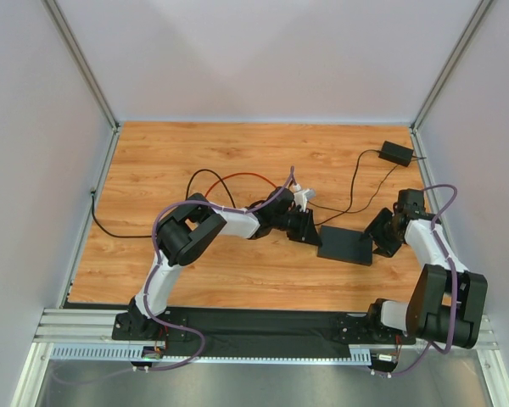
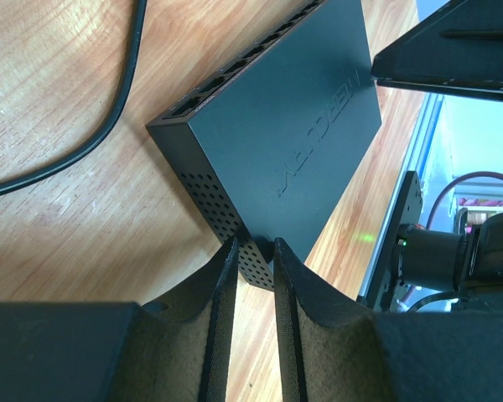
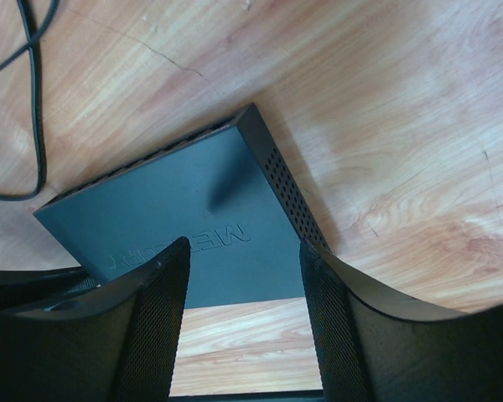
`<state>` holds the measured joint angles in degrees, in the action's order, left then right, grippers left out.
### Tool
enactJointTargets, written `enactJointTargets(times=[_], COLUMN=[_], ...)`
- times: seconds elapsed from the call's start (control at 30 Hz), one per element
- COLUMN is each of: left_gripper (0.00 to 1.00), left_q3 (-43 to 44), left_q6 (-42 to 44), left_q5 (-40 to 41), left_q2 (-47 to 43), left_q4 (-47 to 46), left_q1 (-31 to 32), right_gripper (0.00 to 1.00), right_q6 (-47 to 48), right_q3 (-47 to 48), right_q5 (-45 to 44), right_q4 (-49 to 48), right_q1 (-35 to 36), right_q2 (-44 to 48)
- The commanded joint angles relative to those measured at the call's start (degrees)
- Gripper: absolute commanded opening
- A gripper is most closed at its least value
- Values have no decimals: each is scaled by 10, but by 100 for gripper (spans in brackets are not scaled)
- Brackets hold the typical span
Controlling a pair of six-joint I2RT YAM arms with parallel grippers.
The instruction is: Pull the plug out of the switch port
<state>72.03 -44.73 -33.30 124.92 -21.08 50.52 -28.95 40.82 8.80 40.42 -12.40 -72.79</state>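
- Just ahead of the left hand (image 2: 254, 272), touching its tips: the perforated side wall of the switch (image 2: 293, 126), close to a corner.
- Left hand's fingers are nearly pressed together, with only a thin slit between them and nothing visible in it. Reads as a brace against the box, not a grip.
- Right hand (image 3: 243, 276) sits on the opposite side. Its fingers are spread wide, with the box's near edge in the gap between them. Can't tell if they touch. Probably staged to clamp, so the box won't slide under a pull.
- Port edge (image 2: 235, 67) runs away from the left hand along the box's left flank. It's out of reach of both hands as they sit.
- No plug visible in that edge from either wrist view, and the overhead view is too small to tell.
- Black cable (image 2: 109, 126) lies loose on the table (image 2: 59, 218), left of the left hand and apart from the box.
- Adapter brick (image 1: 396, 153) is well beyond the right hand.
- Box looks pinned from both sides. Nothing is on the plug yet.
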Motion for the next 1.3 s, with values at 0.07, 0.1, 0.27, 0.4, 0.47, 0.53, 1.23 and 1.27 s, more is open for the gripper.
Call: enactJointTargets(times=[0.07,0.1,0.27,0.4,0.47,0.53,1.23,1.27], left_gripper=[30,30,30,29,28,27,40,42], left_q3=[-7,-8,-1,21,40,53,81,37], left_q6=[-4,-4,2,8,13,13,200,200], left_q5=[-5,0,-5,-12,-16,-27,225,236], left_q2=[0,-3,-1,15,23,40,-140,-168], left_q4=[-14,-14,-7,10,26,32,243,237], left_q1=[5,5,5,5,5,5,-28,-28], right_gripper=[57,57,57,53,50,48,49,53], right_q6=[6,5,4,-10,-25,-51,-224,-207], right_q3=[-7,-7,-11,-25,-40,-71,-67,-50], right_q5=[-12,-14,-5,6,25,39,-55,-78], right_q4=[-38,-39,-45,-43,-47,-57,45,87], right_q1=[-3,-3,-2,-3,2,20,404,404], right_q2=[-16,-20,-27,-15,-6,12,192,201])
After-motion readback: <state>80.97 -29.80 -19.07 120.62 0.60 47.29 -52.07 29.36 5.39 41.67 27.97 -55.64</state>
